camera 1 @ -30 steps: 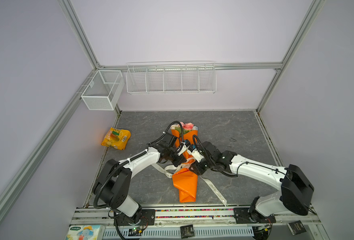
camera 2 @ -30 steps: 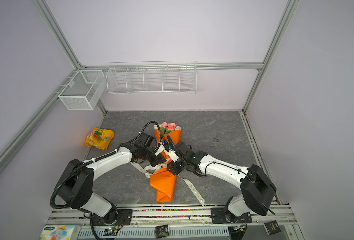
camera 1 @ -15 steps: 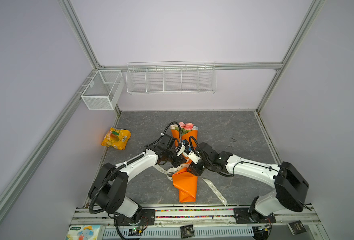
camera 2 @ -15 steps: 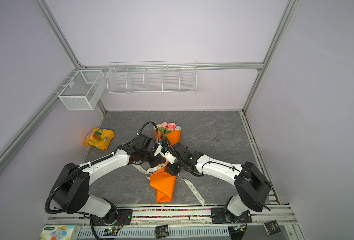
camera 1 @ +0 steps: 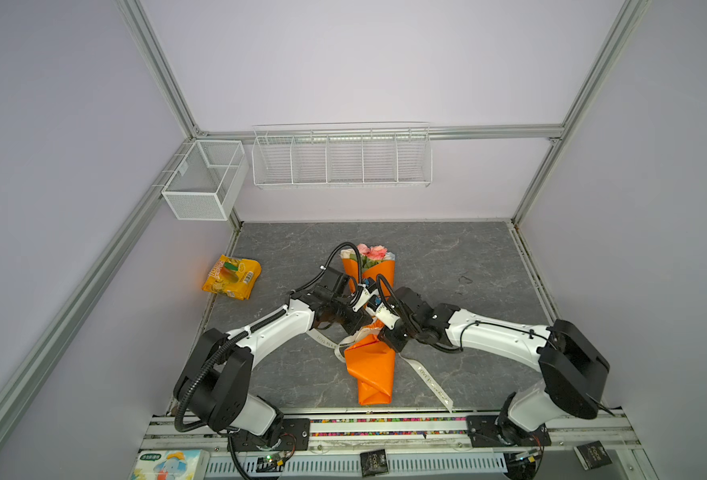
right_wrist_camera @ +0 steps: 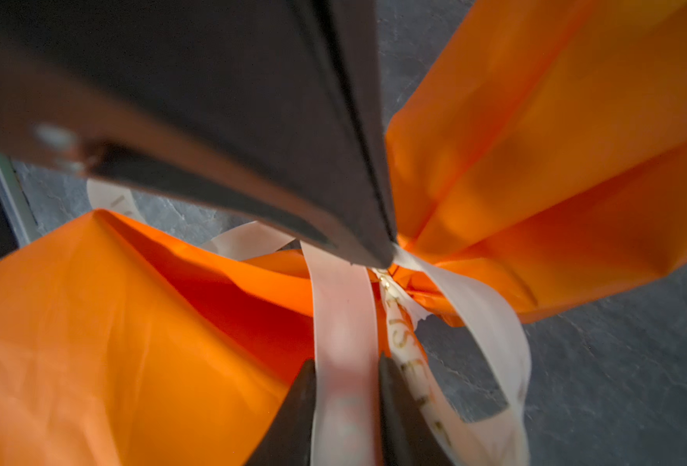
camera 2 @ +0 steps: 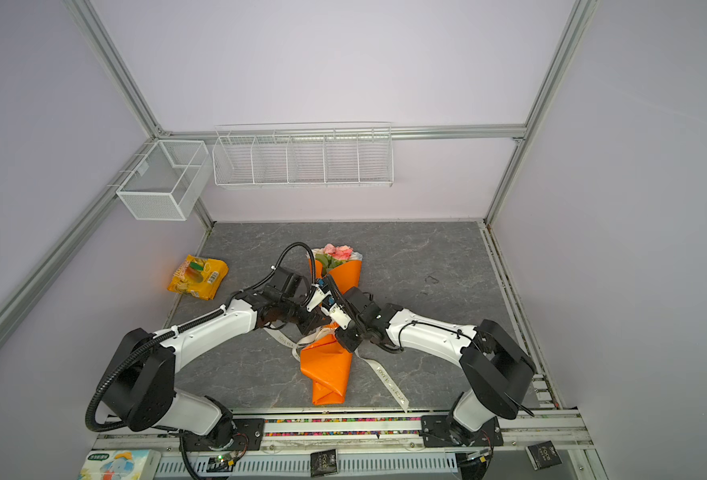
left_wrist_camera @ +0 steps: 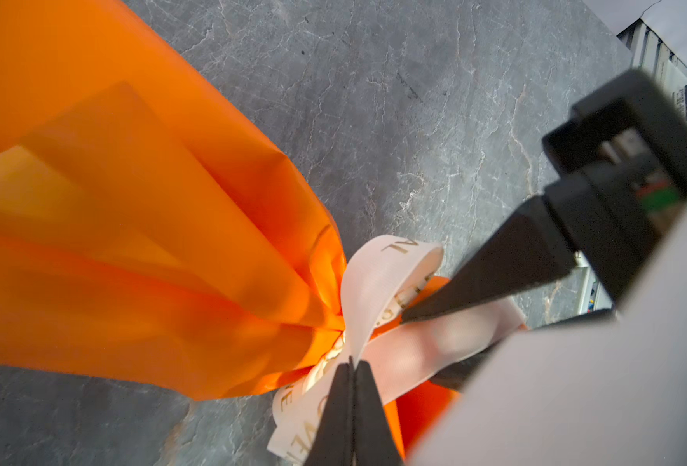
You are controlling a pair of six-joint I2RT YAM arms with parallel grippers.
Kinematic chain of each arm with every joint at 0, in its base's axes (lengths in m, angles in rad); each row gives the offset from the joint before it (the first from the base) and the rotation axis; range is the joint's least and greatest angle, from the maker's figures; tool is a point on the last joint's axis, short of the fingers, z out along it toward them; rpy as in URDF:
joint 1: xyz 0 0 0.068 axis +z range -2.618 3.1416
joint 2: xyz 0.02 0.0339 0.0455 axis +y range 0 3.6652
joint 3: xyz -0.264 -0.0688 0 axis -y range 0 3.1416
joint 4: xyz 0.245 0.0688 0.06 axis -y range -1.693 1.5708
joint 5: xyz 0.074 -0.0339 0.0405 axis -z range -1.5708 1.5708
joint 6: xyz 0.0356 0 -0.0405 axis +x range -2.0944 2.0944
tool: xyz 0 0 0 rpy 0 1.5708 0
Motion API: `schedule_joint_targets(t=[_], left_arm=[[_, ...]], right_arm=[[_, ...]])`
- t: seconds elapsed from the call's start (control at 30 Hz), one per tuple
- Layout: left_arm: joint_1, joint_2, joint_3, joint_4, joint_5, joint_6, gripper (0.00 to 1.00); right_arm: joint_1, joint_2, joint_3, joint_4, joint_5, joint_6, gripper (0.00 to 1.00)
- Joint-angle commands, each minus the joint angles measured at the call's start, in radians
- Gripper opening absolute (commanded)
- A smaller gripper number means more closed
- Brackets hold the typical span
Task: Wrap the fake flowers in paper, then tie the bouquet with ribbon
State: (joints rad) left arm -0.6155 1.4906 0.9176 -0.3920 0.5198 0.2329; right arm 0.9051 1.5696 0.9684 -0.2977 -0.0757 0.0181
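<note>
The bouquet of fake flowers [camera 1: 370, 361] lies wrapped in orange paper on the grey table, with its pink and cream blooms [camera 1: 370, 252] at the far end. A cream printed ribbon [camera 1: 426, 376] is looped round its pinched waist, and one tail trails toward the front right. Both grippers meet over that waist. My left gripper [left_wrist_camera: 352, 363] is shut on a fold of the ribbon [left_wrist_camera: 378, 278] at the knot. My right gripper [right_wrist_camera: 346, 363] has a flat ribbon strand [right_wrist_camera: 344, 314] between its fingers, and both fingers touch it. In both top views the arms hide the knot.
A yellow snack bag [camera 1: 231, 276] lies at the table's left edge. Two white wire baskets [camera 1: 341, 156] [camera 1: 202, 178] hang on the back and left walls. A tissue box [camera 1: 169, 463] sits below the front rail.
The right gripper's jaws have narrowed onto the ribbon strand. The right arm has edged slightly left toward the bouquet's waist. The left gripper stays shut in place.
</note>
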Motion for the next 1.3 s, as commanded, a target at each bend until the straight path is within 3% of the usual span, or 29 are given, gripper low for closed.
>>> schedule_joint_targets(t=[0.0, 0.2, 0.6, 0.87, 1.07, 1.2, 1.27], left_arm=[[-0.003, -0.011, -0.006, 0.009, 0.025, -0.007, 0.0], [-0.003, -0.046, -0.031, 0.047, 0.052, -0.052, 0.0], [0.0, -0.096, -0.095, 0.091, 0.058, -0.132, 0.0], [0.0, -0.095, -0.11, 0.14, 0.06, -0.146, 0.03], [0.002, -0.093, -0.116, 0.138, 0.084, -0.136, 0.05], [0.002, -0.083, -0.113, 0.12, 0.029, -0.151, 0.08], [0.002, -0.078, -0.112, 0.113, 0.02, -0.15, 0.06]], right_arm=[[0.005, -0.004, 0.003, 0.015, 0.011, 0.038, 0.2], [0.005, -0.009, -0.006, 0.063, 0.108, 0.221, 0.1], [0.001, -0.01, -0.049, 0.172, 0.203, 0.471, 0.11], [-0.001, 0.029, -0.069, 0.306, 0.101, 0.552, 0.11], [0.0, 0.04, -0.081, 0.338, 0.142, 0.58, 0.12], [0.0, 0.041, -0.083, 0.35, 0.162, 0.584, 0.13], [-0.001, 0.029, -0.083, 0.349, 0.155, 0.583, 0.21]])
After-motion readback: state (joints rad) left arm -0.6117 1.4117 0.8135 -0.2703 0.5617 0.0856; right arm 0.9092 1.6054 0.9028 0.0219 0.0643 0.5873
